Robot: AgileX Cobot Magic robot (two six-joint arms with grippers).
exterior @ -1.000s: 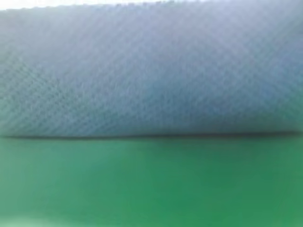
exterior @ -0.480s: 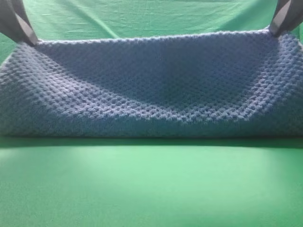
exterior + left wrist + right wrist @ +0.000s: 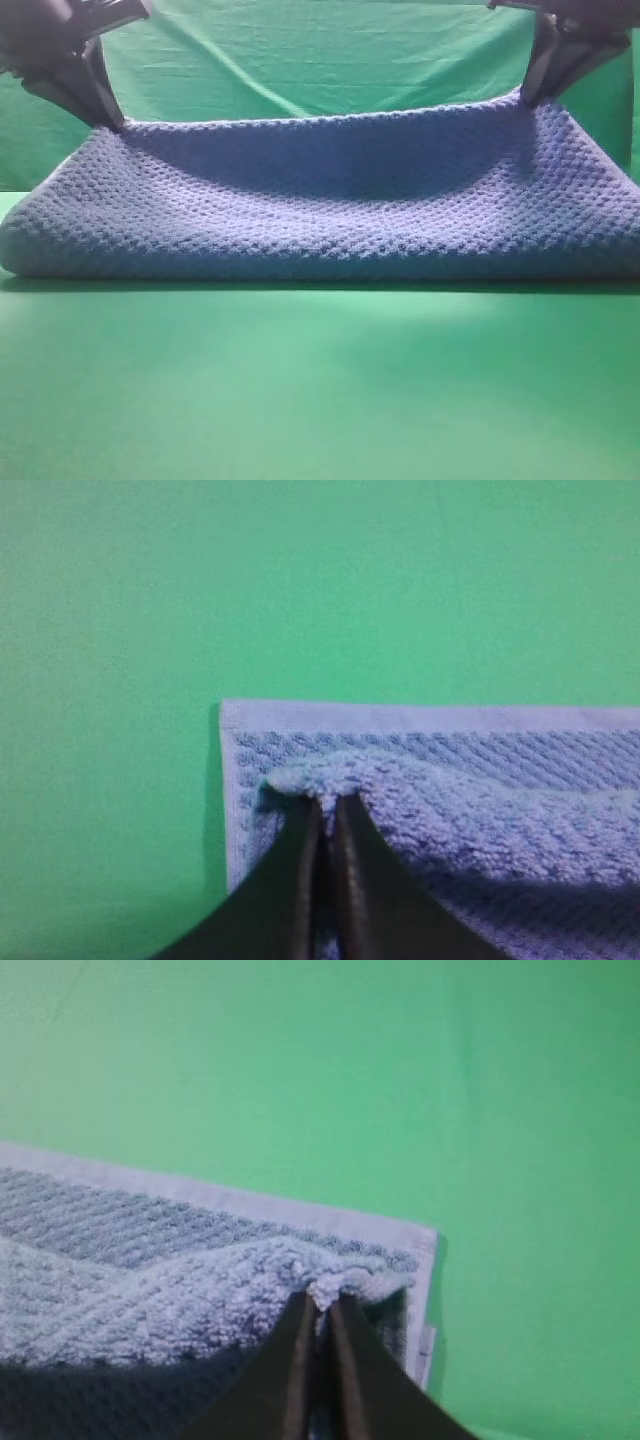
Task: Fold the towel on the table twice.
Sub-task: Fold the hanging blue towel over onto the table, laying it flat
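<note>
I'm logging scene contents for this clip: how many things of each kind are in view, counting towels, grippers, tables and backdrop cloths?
Towel: 1
Grippers: 2, left gripper and right gripper, each pinching a towel corner
Table: 1
Backdrop cloth: 1
Total: 5

Low front view, wrists overhead close

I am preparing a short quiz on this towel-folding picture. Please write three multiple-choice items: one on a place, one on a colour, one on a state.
1. Where does the left gripper hold the towel?
A. at a corner
B. at its middle
C. nowhere

2. What colour is the table?
A. white
B. green
C. brown

3. How are the right gripper's jaws?
A. wide open
B. shut on the towel
C. out of view

Key: 1 A, the left wrist view shows the corner pinched; 2 B, bright green all around the towel; 3 B, the right wrist view shows cloth clamped at the tips.
</note>
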